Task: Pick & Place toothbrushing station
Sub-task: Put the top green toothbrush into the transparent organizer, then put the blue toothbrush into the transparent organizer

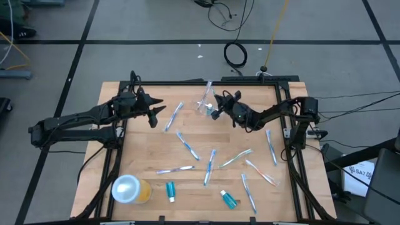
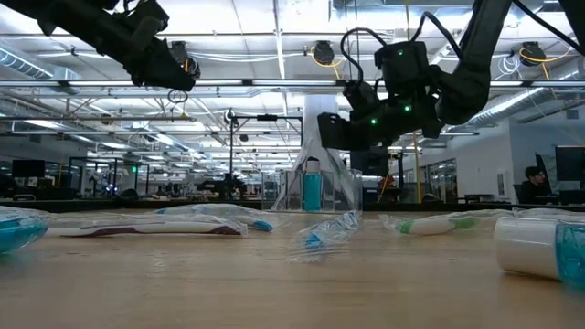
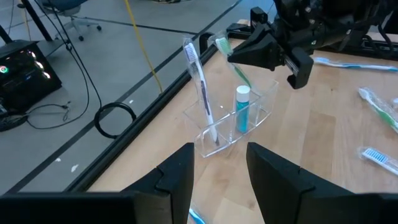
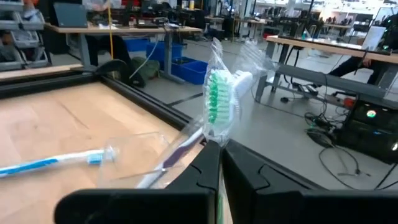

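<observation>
The left hand (image 1: 152, 112) hovers over the far left of the table (image 1: 144, 147), fingers parted with nothing between them, pointed toward the cup. It only waits; it should stay where it is, clear of the cup.

The cup (image 1: 205, 103) stands near the table's far edge, about midway across. In the left wrist view it already holds one white brush (image 3: 200, 81) upright and one teal tube (image 3: 241, 112).

The right hand (image 1: 220, 107) is just beside the cup, its fingers closed on a green-bristled brush (image 4: 217, 102) still in its clear wrapper, head up. The brush leans over the cup's rim, and its lower end appears to sit inside the cup already.

To finish well, I judge the brush should be brought nearer upright so its foot goes down to the cup's floor, well away from the tube and the other brush. The cup is light and clear, so a sideways push on the rim could tip it. Let go only once the brush rests by itself, then lift straight up.

Most of the other brushes (image 1: 187, 146) and two tubes (image 1: 170, 190) lie scattered on the nearer half of the table.
</observation>
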You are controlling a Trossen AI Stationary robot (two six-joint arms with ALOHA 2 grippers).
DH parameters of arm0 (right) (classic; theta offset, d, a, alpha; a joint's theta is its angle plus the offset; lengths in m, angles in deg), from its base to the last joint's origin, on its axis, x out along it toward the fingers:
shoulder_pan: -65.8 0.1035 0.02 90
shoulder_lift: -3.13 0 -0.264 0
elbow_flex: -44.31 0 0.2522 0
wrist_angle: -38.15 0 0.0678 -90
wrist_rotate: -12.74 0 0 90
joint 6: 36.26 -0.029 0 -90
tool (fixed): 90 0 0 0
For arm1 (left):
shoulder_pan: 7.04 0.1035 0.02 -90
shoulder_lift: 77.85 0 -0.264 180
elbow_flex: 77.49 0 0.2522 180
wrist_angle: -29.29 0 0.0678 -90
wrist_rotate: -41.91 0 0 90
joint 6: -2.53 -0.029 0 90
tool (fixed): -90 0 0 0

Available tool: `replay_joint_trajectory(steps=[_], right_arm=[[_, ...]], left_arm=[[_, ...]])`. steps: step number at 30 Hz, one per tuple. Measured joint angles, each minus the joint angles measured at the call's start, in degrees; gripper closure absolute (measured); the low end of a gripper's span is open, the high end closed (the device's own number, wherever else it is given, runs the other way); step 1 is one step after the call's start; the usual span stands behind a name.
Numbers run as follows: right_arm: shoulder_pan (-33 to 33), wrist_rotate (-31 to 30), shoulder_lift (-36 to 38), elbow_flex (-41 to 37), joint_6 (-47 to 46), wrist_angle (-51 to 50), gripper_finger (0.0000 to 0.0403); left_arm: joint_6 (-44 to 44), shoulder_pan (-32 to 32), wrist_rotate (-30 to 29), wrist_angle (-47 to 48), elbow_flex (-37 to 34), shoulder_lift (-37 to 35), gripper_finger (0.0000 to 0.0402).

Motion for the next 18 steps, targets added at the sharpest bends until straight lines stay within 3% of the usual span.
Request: replay_joint_trajectory(steps=[4, 12, 18], right_arm=[[-0.03, 0.0, 0.01, 0.0, 2.0, -0.51, 0.0381], [-0.04, 0.0, 0.14, -0.02, 2.53, -2.74, 0.0293], [0.23, -0.02, 4.17, -0.05, 9.63, -2.1, 0.024]], left_arm=[[0.0, 0.0, -0.01, 0.0, 0.0, 0.0, 0.0249], [0.24, 0.0, -0.02, 0.0, 0.0, 0.0, 0.0249], [1.04, 0.0, 0.0, 0.0, 0.0, 0.07, 0.0249]])
